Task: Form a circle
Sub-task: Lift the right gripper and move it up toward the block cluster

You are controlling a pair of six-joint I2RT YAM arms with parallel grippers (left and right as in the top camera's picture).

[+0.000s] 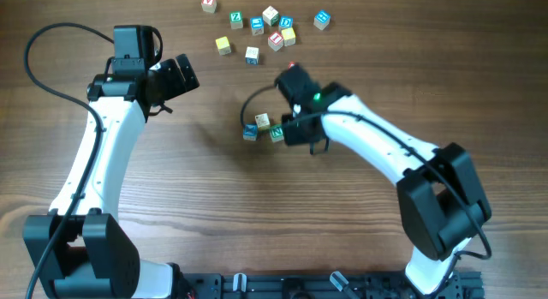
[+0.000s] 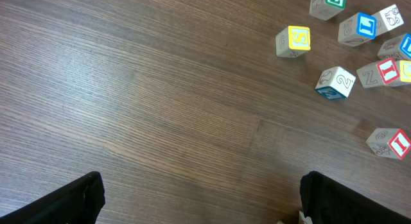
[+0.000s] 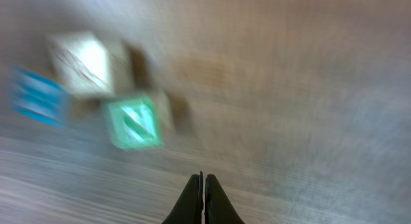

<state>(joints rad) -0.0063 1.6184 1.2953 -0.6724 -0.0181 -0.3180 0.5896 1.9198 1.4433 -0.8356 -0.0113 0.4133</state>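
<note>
Three small wooden letter cubes sit close together in a short arc at mid-table: a blue-faced cube [image 1: 249, 133], a cream cube [image 1: 262, 121] and a green-faced cube [image 1: 276, 134]. No closed circle shows. My right gripper [image 1: 286, 130] is just right of the green cube, shut and empty. The blurred right wrist view shows its shut fingertips [image 3: 204, 184] a little short of the green cube [image 3: 133, 123], with the cream cube [image 3: 83, 60] and blue cube [image 3: 38, 95] beyond. My left gripper [image 1: 182, 76] hovers open and empty at the upper left, its fingers [image 2: 70, 201] wide over bare wood.
Several loose letter cubes lie scattered at the table's far edge [image 1: 257, 29]. Among them are a yellow-faced cube [image 2: 293, 41], a blue-bottomed cube [image 2: 335, 81] and a red-faced cube [image 2: 390, 142]. The right arm's black cable [image 1: 248, 106] loops beside the arc.
</note>
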